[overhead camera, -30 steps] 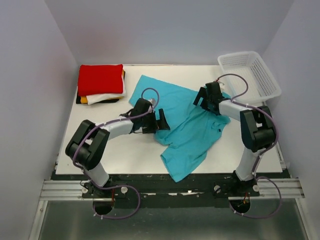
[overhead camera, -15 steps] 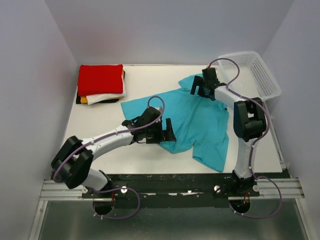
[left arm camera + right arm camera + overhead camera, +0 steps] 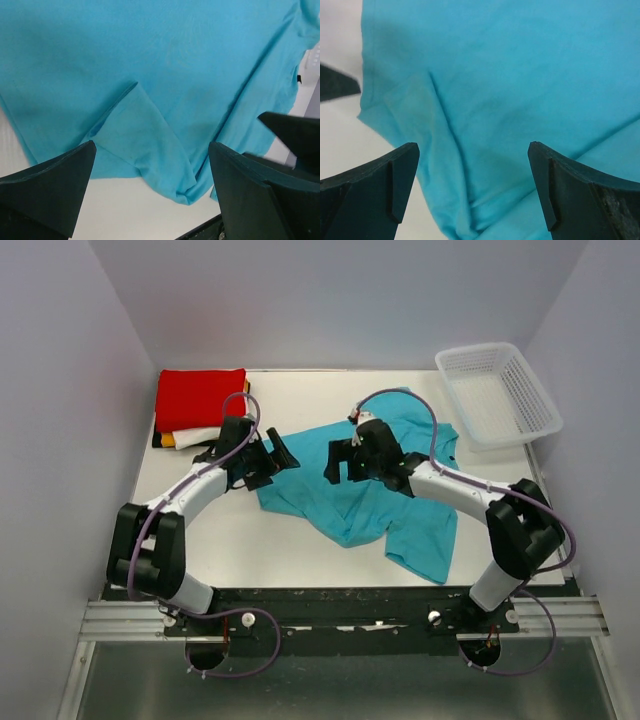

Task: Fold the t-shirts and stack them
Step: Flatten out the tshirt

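Note:
A turquoise-blue t-shirt [image 3: 350,495] lies crumpled and spread across the middle of the white table. It fills the left wrist view [image 3: 165,75] and the right wrist view [image 3: 520,75]. My left gripper [image 3: 278,455] is open and empty at the shirt's left edge. My right gripper [image 3: 338,462] is open and empty over the shirt's middle. A stack of folded shirts sits at the back left, a red one [image 3: 200,398] on top, with white [image 3: 205,435], yellow-orange and black edges showing beneath.
A white plastic mesh basket [image 3: 497,392] stands at the back right corner. The table's front edge [image 3: 330,585] runs just below the shirt's hanging lower part. Grey walls close in left, right and behind.
Both grippers stayed open. The left arm swung back and left to the shirt's left edge. The right arm moved left and nearer, over the shirt's middle. The shirt lies more bunched.

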Controlling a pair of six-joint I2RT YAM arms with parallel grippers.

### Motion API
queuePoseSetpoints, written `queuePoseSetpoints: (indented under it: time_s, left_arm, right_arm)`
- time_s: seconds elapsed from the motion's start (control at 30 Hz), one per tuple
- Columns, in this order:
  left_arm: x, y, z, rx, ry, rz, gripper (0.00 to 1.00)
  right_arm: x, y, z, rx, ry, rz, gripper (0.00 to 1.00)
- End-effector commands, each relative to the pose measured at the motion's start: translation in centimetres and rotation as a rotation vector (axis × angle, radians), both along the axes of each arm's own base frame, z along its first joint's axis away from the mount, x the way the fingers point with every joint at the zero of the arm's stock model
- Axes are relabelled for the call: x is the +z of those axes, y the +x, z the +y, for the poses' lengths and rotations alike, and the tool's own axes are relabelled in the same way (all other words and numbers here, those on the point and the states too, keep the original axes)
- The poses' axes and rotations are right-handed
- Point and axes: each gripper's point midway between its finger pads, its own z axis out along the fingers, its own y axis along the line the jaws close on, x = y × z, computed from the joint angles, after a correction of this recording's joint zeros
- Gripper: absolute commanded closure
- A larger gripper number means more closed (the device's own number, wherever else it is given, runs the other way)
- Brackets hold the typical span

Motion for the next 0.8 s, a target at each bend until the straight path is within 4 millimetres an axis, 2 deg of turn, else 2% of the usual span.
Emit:
queuePoseSetpoints:
  time_s: [0.0,0.13,0.27,0.5,0.77]
  left_arm:
    - [-0.2,1.6,-2.0,-0.101,-0.044,0.012,0.01]
    - [-2.8,2.8,-1.5,-0.092,0.022,0.097,0.11]
    - [-4.5,2.0,-0.8,-0.064,0.048,0.124,0.11]
    - [-5.6,0.3,-1.0,-0.083,0.026,0.136,0.16]
    - [-6.2,-0.4,-1.9,-0.120,-0.014,0.150,0.45]
  right_arm:
    - [-1.7,-1.9,-0.2,-0.047,0.024,0.049,0.00]
    - [-2.3,-3.1,-2.8,-0.143,-0.002,0.046,0.00]
    - [-2.4,-4.3,-5.5,-0.210,-0.049,0.030,0.00]
    - [-3.1,-5.2,-7.2,-0.246,-0.083,0.029,0.00]
    - [-3.2,-5.1,-8.3,-0.292,-0.111,0.010,0.00]
